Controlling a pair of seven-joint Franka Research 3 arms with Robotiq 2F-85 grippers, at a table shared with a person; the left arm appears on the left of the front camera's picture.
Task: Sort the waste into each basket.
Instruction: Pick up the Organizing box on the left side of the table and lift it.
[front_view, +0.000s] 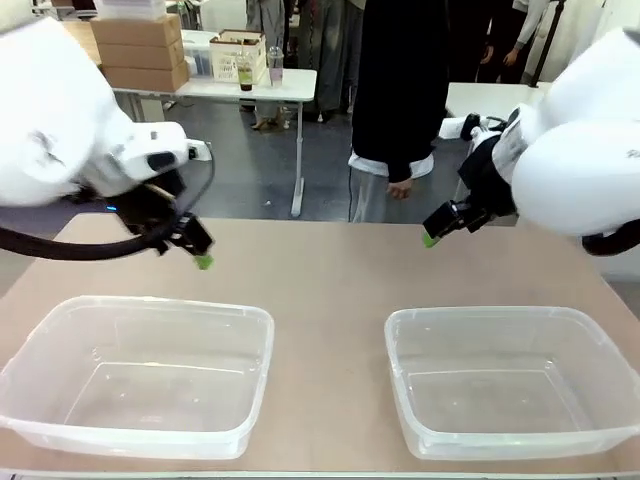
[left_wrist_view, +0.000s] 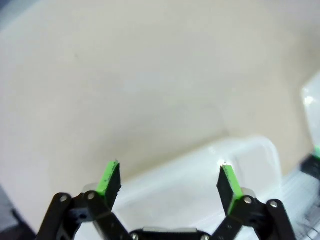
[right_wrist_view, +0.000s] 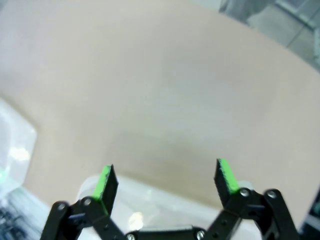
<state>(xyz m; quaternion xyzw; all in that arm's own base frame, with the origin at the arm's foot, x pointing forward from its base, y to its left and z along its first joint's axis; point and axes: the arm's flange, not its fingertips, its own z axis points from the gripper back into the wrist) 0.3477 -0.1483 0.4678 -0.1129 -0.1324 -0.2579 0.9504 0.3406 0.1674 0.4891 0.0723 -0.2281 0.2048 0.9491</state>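
Observation:
Two clear plastic baskets stand on the tan table near its front edge, one on the left (front_view: 150, 306) and one on the right (front_view: 480, 316), and both are empty. My left gripper (front_view: 197, 252) hangs open above the table just behind the left basket. The right gripper (front_view: 436, 230) hangs open behind the right basket. In the left wrist view the left gripper (left_wrist_view: 170, 176) holds nothing, with a basket's rounded corner (left_wrist_view: 250, 152) under it. In the right wrist view the right gripper (right_wrist_view: 167, 176) holds nothing, above a basket rim (right_wrist_view: 150, 194). The waste is out of view.
A person in a black top (front_view: 400, 90) stands at the far side of the table, one hand (front_view: 400, 189) hanging down. Bare tabletop (front_view: 320, 275) lies between and behind the baskets. Other tables with cardboard boxes (front_view: 140, 50) stand farther back.

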